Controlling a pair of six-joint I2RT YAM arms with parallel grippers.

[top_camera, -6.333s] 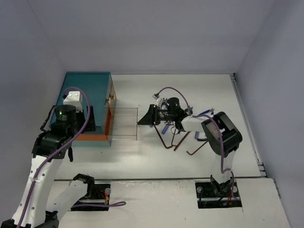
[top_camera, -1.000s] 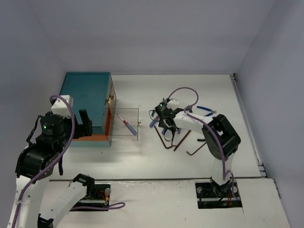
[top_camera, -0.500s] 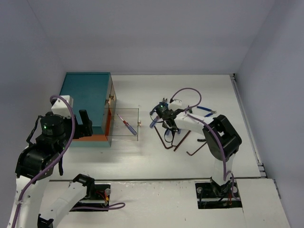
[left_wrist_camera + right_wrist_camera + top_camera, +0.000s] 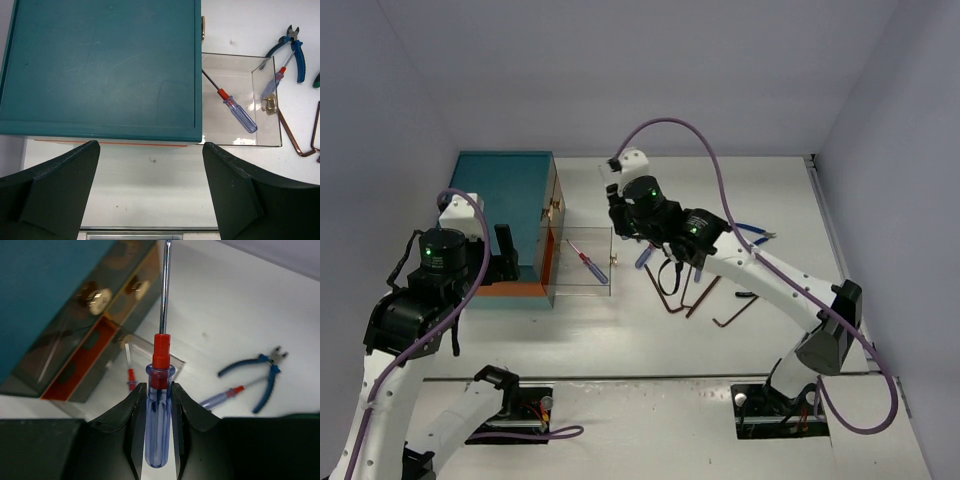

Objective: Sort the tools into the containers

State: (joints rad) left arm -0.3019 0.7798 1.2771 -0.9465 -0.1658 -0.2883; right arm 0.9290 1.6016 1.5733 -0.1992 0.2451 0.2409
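Observation:
The teal chest (image 4: 505,195) stands at the left with one clear drawer (image 4: 604,282) pulled out; a blue-and-red screwdriver (image 4: 588,260) lies in it. My right gripper (image 4: 159,390) is shut on a second blue-and-red screwdriver (image 4: 159,425), shaft pointing away, held in the air beside the open drawer (image 4: 150,347). In the top view the right gripper (image 4: 620,218) hangs near the drawer's far right corner. My left gripper (image 4: 150,190) is open and empty above the table in front of the chest (image 4: 100,65). The drawer (image 4: 240,70) and its screwdriver (image 4: 235,106) also show there.
On the table right of the drawer lie another screwdriver (image 4: 645,255), blue pliers (image 4: 752,232) and several brown L-shaped hex keys (image 4: 685,290). Closed drawers with brass knobs (image 4: 97,296) show on the chest front. Side walls close in the white table (image 4: 650,340).
My right arm has lifted from the tool pile with a screwdriver and moved up and left, next to the open drawer. The left arm shifted slightly.

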